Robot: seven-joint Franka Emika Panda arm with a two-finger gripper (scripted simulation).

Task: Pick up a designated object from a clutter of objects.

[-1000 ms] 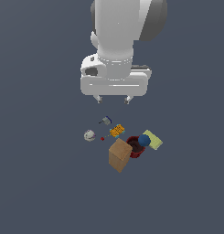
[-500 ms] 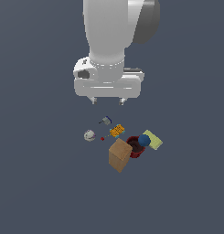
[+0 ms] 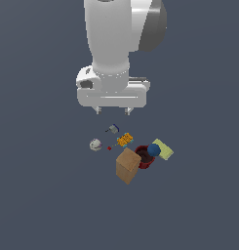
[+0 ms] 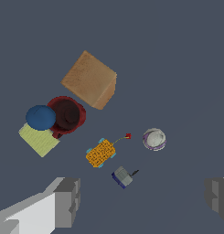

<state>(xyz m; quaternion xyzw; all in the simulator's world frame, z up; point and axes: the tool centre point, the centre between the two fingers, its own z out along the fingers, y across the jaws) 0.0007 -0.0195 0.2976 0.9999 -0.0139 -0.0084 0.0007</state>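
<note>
The white arm hangs above the scene with its end effector [image 3: 112, 111] pointing down, fingers [image 4: 67, 201] spread wide apart and holding nothing; in the wrist view the two grey pads sit far from each other with bare surface between them. Below it lies the clutter on a plain dark grey-blue floor [image 3: 43, 205] whose edges lie outside both views, so nothing can be placed against a border. A small off-white ball [image 3: 95, 144] with purple and reddish marks sits alone and clear of the pile, on the exterior view's left of the group, touching nothing. Just beside it is a tiny red dot [image 3: 109, 148], and next comes the orange gridded piece [image 3: 124, 140]. A tiny grey-blue item [image 3: 112, 129] lies near the orange piece, closest to the end effector. The tan cardboard box [image 3: 128, 165] stands flat on the floor, turned at an angle, nearest the exterior camera. Right against it on the exterior view's right is the dark red bowl [image 3: 144, 156], with the blue ball [image 3: 154, 150] at its rim and the pale yellow-green block [image 3: 163, 149] partly tucked under the ball. The end effector is well above every item, touching none.
</note>
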